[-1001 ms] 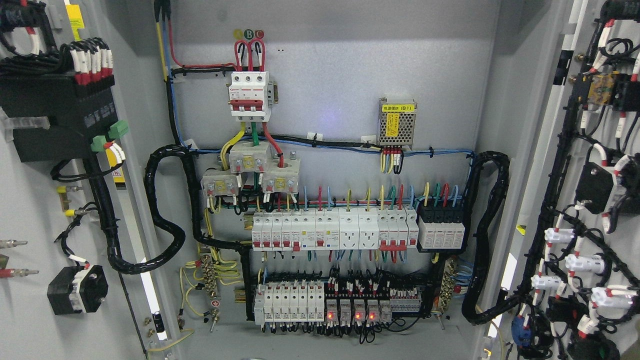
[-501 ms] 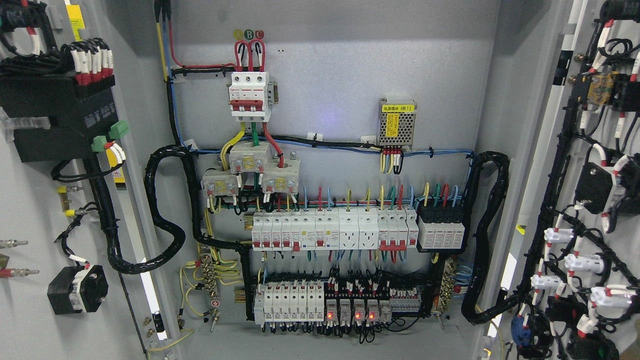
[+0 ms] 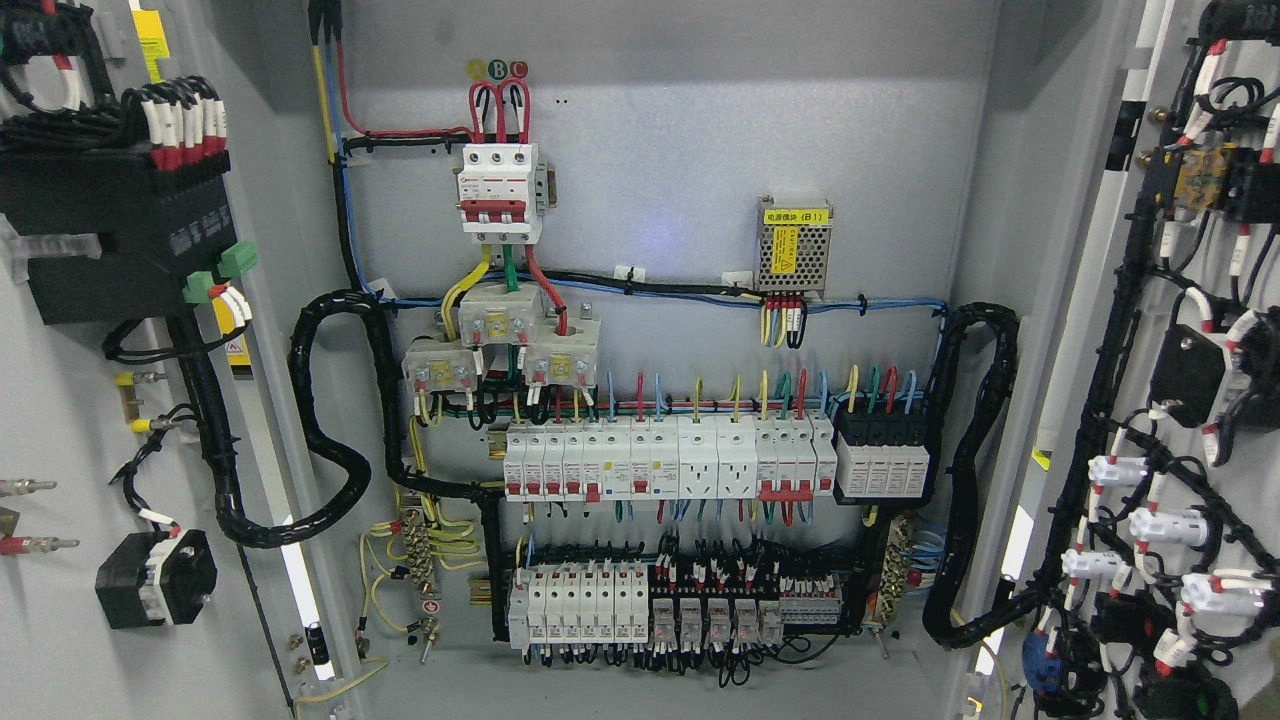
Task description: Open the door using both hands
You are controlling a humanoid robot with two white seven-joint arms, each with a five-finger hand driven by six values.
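Note:
Both grey cabinet doors stand swung wide. The left door [image 3: 60, 420] shows its inner face with a black component block and wiring. The right door [image 3: 1110, 300] shows its inner face with black cable looms and white connectors. Between them the cabinet's back panel [image 3: 680, 160] is fully exposed, carrying a red-and-white main breaker [image 3: 497, 192], a row of white breakers [image 3: 665, 458] and a lower row of relays [image 3: 700, 622]. Neither of my hands nor arms appears anywhere in the head view.
Thick black cable conduits [image 3: 330, 440] loop from each door into the cabinet. A small meshed power supply [image 3: 794, 250] with a yellow label sits at the upper right of the panel. Threaded studs [image 3: 35, 545] stick out from the left door.
The red indicator lights on the lower relay row, lit in both earlier frames, are now dark. Doors and view have not moved.

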